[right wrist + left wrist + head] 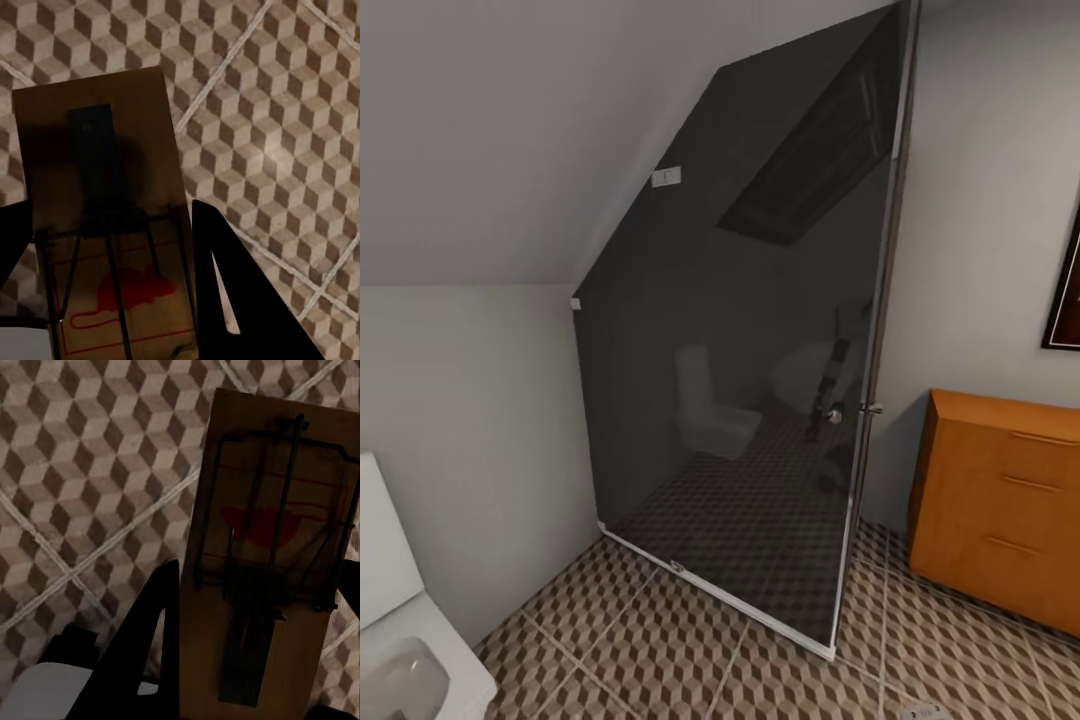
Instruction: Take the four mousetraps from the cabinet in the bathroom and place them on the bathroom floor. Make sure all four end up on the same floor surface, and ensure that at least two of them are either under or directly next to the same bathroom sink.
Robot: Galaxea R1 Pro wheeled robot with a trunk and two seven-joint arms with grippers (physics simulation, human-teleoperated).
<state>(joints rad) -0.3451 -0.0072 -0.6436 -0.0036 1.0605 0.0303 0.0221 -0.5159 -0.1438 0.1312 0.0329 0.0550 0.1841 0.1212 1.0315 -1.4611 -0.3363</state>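
**Mia:** What is each hand holding?

**Ben:** The left gripper [247, 607] is closed on a mousetrap [270, 562]. One dark finger [150, 637] presses its long side edge. The other finger is mostly hidden at the far edge. The right gripper [112, 247] holds a second mousetrap [105, 217] the same way, with a finger [240, 292] on each long side.

**Mia:** Where are the traps?

**Ben:** Each one sits right between its gripper's fingers and sticks out past the tips. The bathroom floor [285, 120] with the cube tiles is beyond them, not touching.

**Mia:** Do they look heavy?

**Ben:** No. I think they are light, thin bits of wood. They look stiff, so they won't bend.

**Mia:** Could they slip?

**Ben:** Maybe. The edges are thin and smooth, so a loose squeeze could let one tip or drop. The wire bar and spring on top look like the parts to keep off.

**Mia:** So holding the side edges is best?

**Ben:** I think so. It keeps the fingers off the wire.

**Mia:** And the cabinet [1000, 500]?

**Ben:** In the head view it stands by the wall, past the dark glass shower door [740, 380].
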